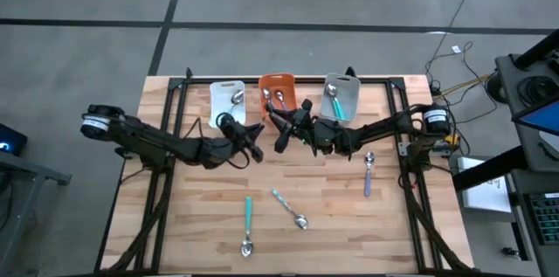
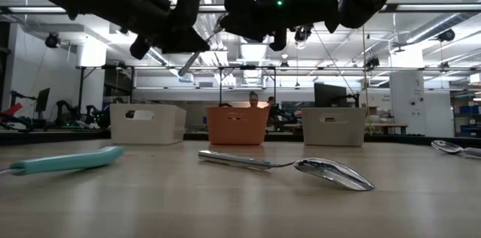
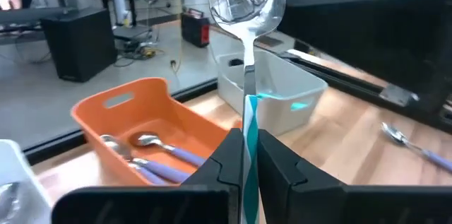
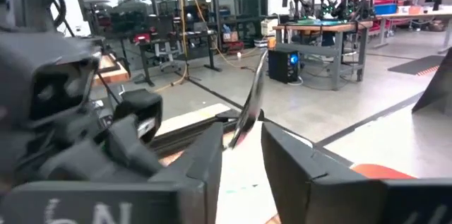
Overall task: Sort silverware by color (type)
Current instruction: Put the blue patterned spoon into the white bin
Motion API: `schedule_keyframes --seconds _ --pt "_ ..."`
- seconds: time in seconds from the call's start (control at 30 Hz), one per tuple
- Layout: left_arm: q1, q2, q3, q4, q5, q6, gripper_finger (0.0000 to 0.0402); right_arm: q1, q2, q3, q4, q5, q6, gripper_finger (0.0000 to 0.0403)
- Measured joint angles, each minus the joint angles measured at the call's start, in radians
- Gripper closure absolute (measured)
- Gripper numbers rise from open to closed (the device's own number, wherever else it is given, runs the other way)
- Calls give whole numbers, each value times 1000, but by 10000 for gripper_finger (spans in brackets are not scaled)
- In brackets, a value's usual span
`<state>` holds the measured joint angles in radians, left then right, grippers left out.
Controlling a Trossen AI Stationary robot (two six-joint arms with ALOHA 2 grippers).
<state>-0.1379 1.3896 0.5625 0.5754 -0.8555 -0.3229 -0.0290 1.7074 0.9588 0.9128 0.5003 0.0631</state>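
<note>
Left wrist view, left hand (image 3: 246,155) pinching teal spoon (image 3: 248,47) upright, right hand (image 4: 240,155) parted.

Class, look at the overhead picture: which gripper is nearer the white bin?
Left. The left gripper hangs just in front of the white bin, shut on a teal spoon. The right gripper hangs farther off, in front of the orange bin.

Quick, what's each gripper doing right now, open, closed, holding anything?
Left gripper: shut on the teal-handled spoon, held bowl-up above the bins.
Right gripper: fingers apart around that same spoon, opposite the left gripper; whether it grips cannot be told.
</note>
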Motion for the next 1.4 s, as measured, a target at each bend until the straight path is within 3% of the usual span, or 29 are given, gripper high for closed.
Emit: schedule_keyframes --seconds 0.23,0.43,0.67,1.0,1.17,1.4 --pt "42 -148 0 -278 -7 -92 398 -15 -25 -1 -73 0 1 259" --pt "125 -292 0 -551 14 -181 398 -21 -79 -1 -201 0 -25 244" --pt "385 -405 10 -727 250 -195 398 -35 -156 -1 -353 0 -81 243" --pt "776 -304 108 -863 611 -57 398 -111 -257 -1 -535 0 -152 243" --pt "887 -223 183 -971 664 -20 398 -181 -277 -1 -575 0 -180 243" --pt "903 -111 232 -1012 693 -16 398 -277 -273 -1 -639 -3 -168 243"
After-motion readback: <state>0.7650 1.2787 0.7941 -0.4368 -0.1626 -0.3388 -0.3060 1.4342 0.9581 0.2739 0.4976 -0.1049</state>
